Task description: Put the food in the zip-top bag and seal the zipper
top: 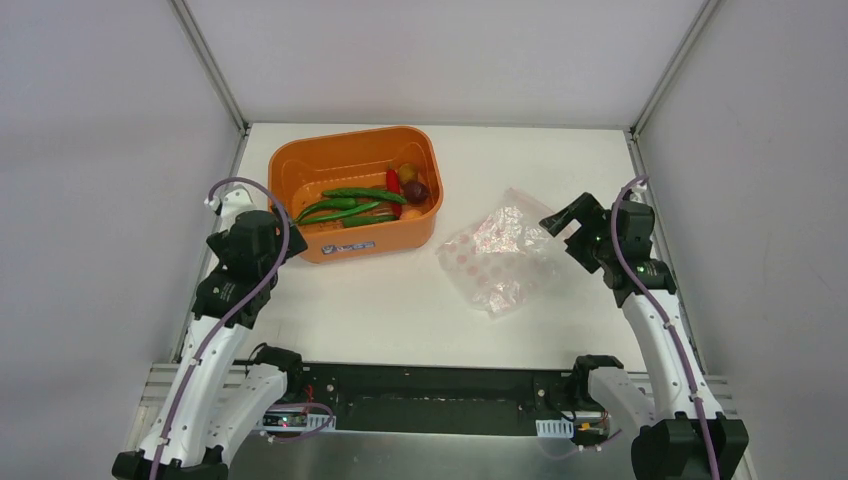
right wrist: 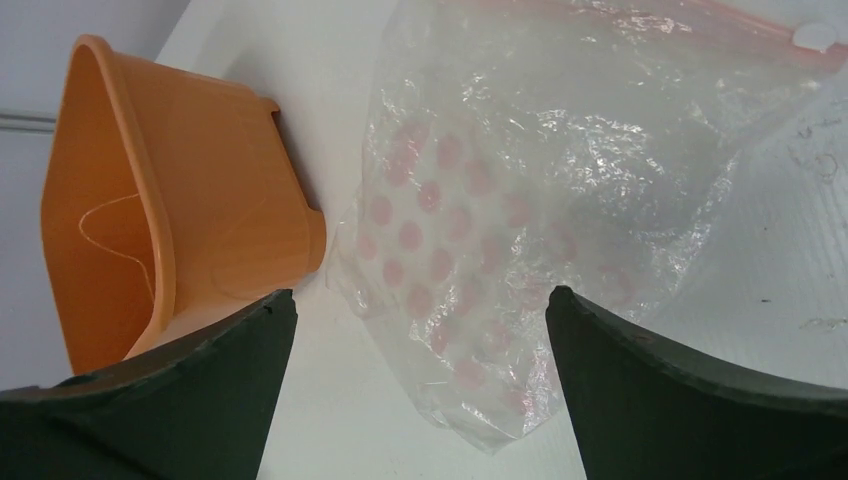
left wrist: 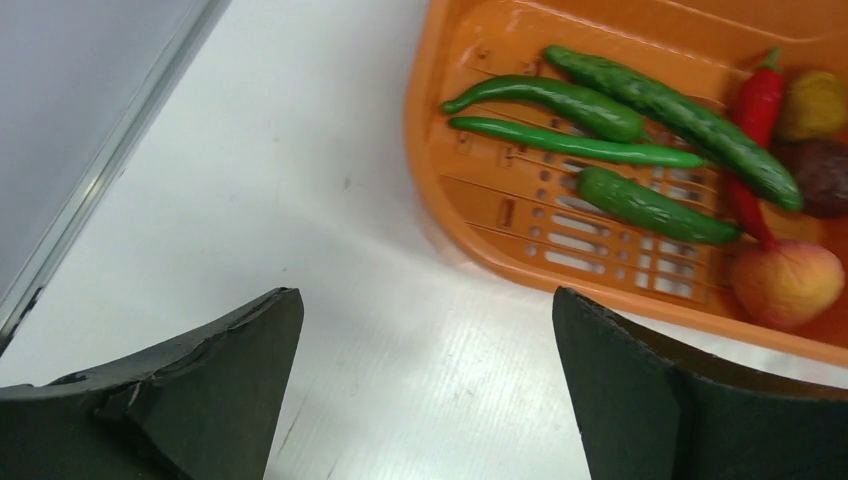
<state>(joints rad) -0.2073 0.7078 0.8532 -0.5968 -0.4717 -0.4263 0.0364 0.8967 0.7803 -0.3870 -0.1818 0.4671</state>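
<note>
Beside right hand (top: 567, 231) lies zip-top bag (top: 498, 252).

Orange tub (top: 330, 243); pink-dotted clear bag (top: 500, 255).

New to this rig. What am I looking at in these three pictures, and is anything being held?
Two robot arms are bolted at the near edge of a white table. The wide picture comes from a fixed camera above and behind them. The other two come from a camera on each wrist; the dark shapes at the bottom are that arm's own fingers.

On the table sits an orange tub holding green chilies, a red chili and small round pieces. To its right in the wide view lies a clear dotted bag with a pink zipper along one edge.

The left claw is open near the tub. The right claw is open, facing the bag. Neither holds anything.
</note>
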